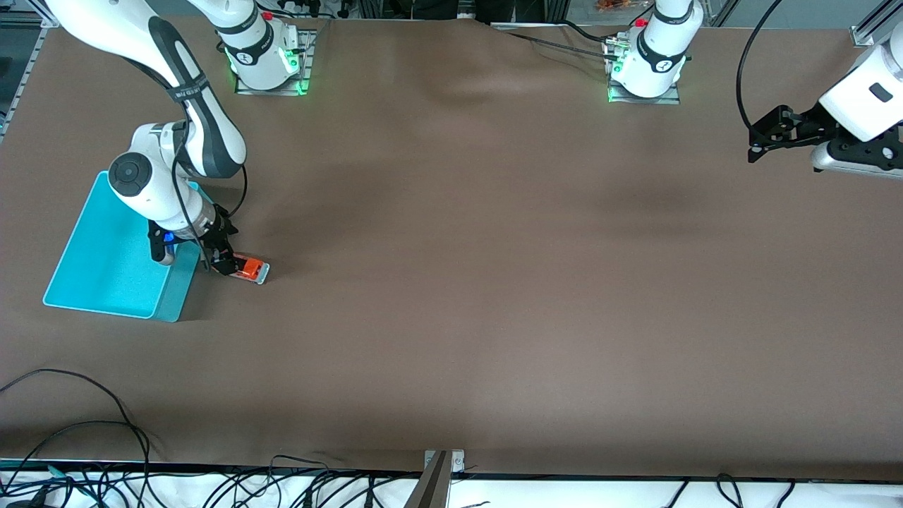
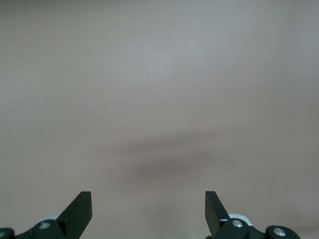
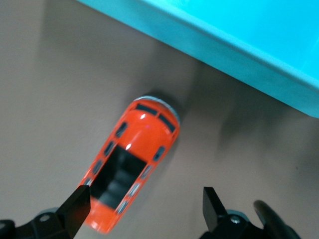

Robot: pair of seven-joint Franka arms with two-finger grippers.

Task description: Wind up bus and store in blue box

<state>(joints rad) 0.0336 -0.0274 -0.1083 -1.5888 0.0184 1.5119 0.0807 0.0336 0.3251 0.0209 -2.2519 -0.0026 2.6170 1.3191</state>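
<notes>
**Little Bus Sits Beside the Blue Box**

The small orange-red toy bus (image 1: pixel 250 268) with dark windows sits on the brown table cloth (image 1: pixel 494 282). It is just beside the bright blue-green plastic box (image 1: pixel 106 254), on the side of the box toward the left arm's end of the table. The bus is not in the box. The box has low walls, and its nearest wall stands between the bus and the inside of the box.

The right gripper (image 1: pixel 220 259) is low over the bus, next to the box's corner. In the right wrist view its two black fingers (image 3: pixel 77 206) are spread wide. The bus (image 3: pixel 130 162) sits partly between them, close to one finger, with a gap to the other. The fingers do not squeeze it. The box wall (image 3: pixel 239 74) runs close by.

The left gripper (image 1: pixel 765 137) waits up in the air over the left arm's end of the table, well apart from the bus. Its fingers (image 2: pixel 79 209) are also spread wide, with only bare brown cloth under them.

Black cables (image 1: pixel 106 451) lie along the table edge nearest the front camera.
</notes>
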